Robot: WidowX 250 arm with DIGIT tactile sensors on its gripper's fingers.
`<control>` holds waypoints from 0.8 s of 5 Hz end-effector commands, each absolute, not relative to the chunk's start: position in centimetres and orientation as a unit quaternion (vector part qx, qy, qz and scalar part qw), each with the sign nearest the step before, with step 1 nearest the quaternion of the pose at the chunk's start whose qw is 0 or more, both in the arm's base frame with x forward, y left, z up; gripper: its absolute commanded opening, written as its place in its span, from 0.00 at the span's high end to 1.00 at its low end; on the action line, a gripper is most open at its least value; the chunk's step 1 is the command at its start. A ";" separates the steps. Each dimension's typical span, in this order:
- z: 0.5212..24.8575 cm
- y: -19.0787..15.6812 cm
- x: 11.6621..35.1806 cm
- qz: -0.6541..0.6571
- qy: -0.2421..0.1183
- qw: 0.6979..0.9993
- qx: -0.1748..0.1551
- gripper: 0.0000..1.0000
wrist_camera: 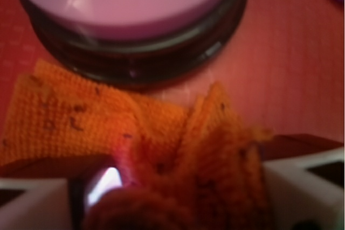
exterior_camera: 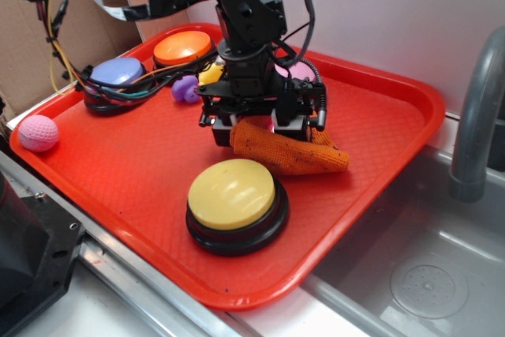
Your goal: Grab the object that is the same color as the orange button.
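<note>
- Jaws (exterior_camera: 267, 125) are seen lowered onto the soft orange woven cloth rag with dark specks (exterior_camera: 296, 153), and they are closing around a bunched fold of it.
- In the wrist view, the rag (wrist_camera: 81, 117) is gathered up between the two white fingertips (wrist_camera: 299, 179), with the rest of it spread flat ahead of the jaws and to one side.
- In the exterior view, the rag is seen lying on the red plastic tray (exterior_camera: 394, 116), directly under the jaws and trailing out to the side away from the arm's base.
- A round push button with a glossy orange dome and black base (exterior_camera: 183, 46) is set well behind the jaws, near the tray's far rim; the rag is matched to it in colour.
- Just in front of the jaws, a yellow-topped round button (exterior_camera: 233, 195) is placed, almost touching the rag's edge.
- A pink-topped round button (wrist_camera: 129, 9) is seen close beyond the rag in the wrist view.
- The grasp step is judged to be in hand, with closing still under way.
- For the next move, a straight lift is judged to be called for, with the grip kept firm so that the limp cloth is not dropped or dragged against the yellow button.
</note>
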State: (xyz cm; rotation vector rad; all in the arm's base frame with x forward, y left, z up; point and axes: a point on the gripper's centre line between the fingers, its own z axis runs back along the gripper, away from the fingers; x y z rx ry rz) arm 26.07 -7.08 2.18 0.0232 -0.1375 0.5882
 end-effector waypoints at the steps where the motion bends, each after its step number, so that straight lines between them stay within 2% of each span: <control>1: 7.1 -6.1 27.2 0.174 -0.050 0.984 -0.007 1.00; 2: 11.2 -4.8 26.5 0.107 -0.035 0.994 0.007 1.00; 3: 15.0 -2.4 24.9 0.037 -0.023 0.999 0.016 1.00; 4: 18.1 0.4 23.2 0.034 -0.020 0.999 0.018 1.00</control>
